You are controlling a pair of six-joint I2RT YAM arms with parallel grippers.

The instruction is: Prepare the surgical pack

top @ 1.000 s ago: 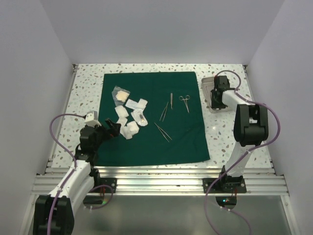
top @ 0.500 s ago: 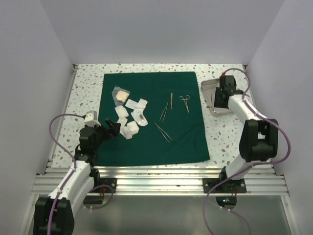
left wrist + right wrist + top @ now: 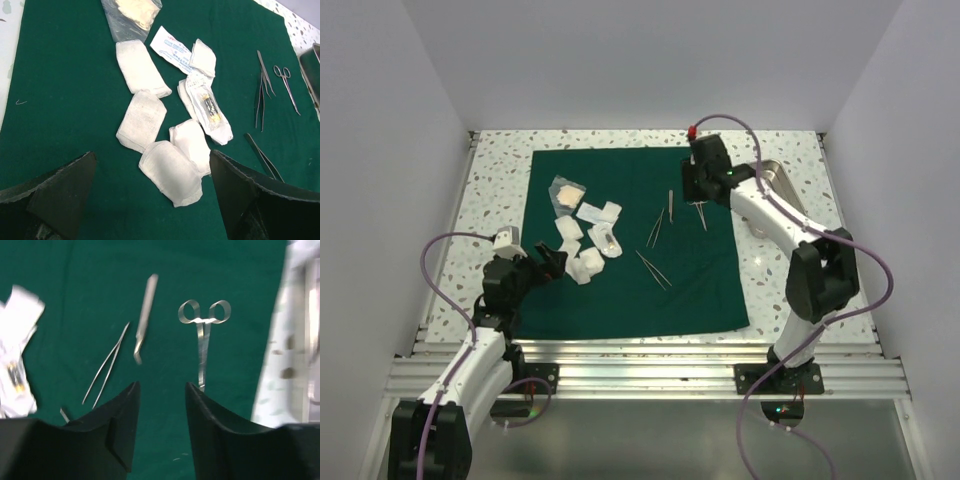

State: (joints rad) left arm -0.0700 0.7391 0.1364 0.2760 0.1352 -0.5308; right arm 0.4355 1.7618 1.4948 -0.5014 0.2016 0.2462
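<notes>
Just above drape (image 3: pixel 75 270), right end effector (image 3: pixel 161 390) half-open, left end effector (image 3: pixel 152 153) wide

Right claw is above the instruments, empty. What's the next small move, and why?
Probably ease the right claw down and left past the ring-handled instrument onto the tweezers, then close. Its jaws stand apart and empty, the tweezers lie loose on the green drape left of its centre line, and the steel tray sits beside the drape.

Laid out across the speckled table (image 3: pixel 490 190).
Gauze pads (image 3: pixel 170 170) cluster left; tweezers (image 3: pixel 106 365) and ring-handled forceps (image 3: pixel 202 335) lie to their right, steel tray (image 3: pixel 778 175) beyond.
</notes>
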